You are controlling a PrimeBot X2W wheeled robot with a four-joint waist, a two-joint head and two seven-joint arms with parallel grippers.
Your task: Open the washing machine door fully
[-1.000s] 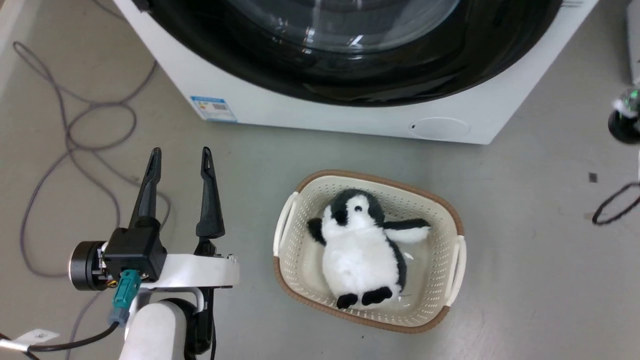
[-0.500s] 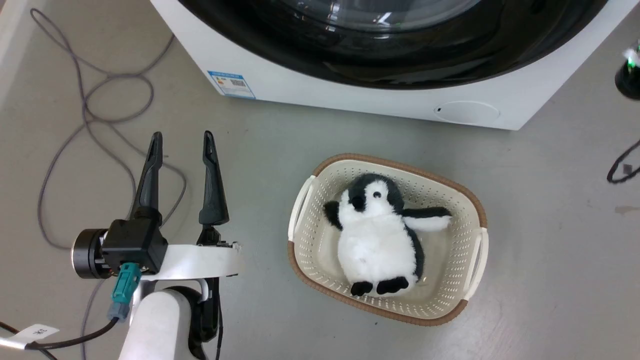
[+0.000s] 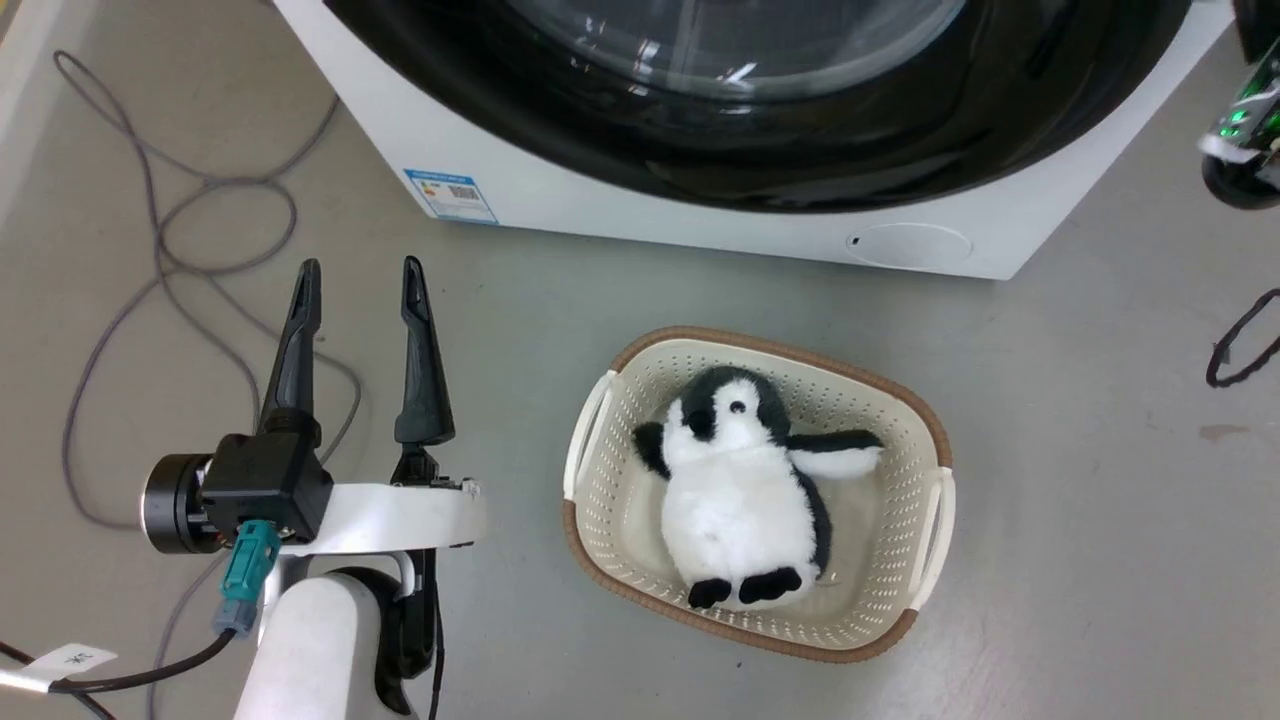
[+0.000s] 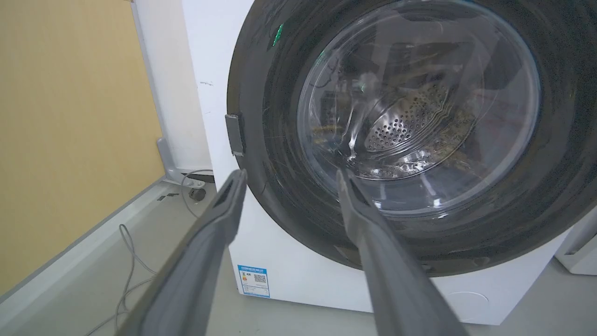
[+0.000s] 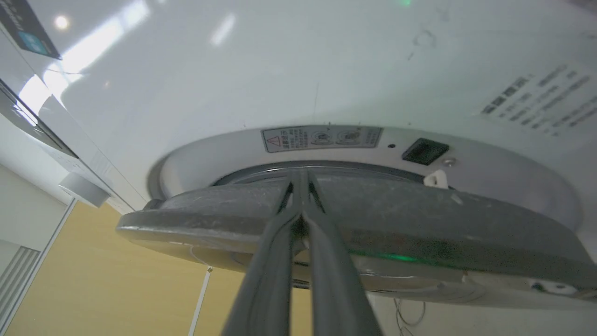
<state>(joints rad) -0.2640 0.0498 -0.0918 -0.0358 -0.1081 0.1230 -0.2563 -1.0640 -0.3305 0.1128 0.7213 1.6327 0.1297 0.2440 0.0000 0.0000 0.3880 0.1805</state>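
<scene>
No word can be read clearly. A blue label (image 3: 450, 195) with a small square code stands on the lower front corner of the washing machine (image 3: 600, 215). The white ring around its mouth carries a warning strip (image 5: 322, 138) with a red triangle sign and round pictograms. The grey printed lines (image 5: 541, 95) near it are blurred.

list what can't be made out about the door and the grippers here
Head view: the washing machine door is cut off above by the top edge.
Right wrist view: the right gripper ends at the slit between door and washing machine; whether it holds anything is hidden.
Head view: the blue label has print too small to read.
</scene>
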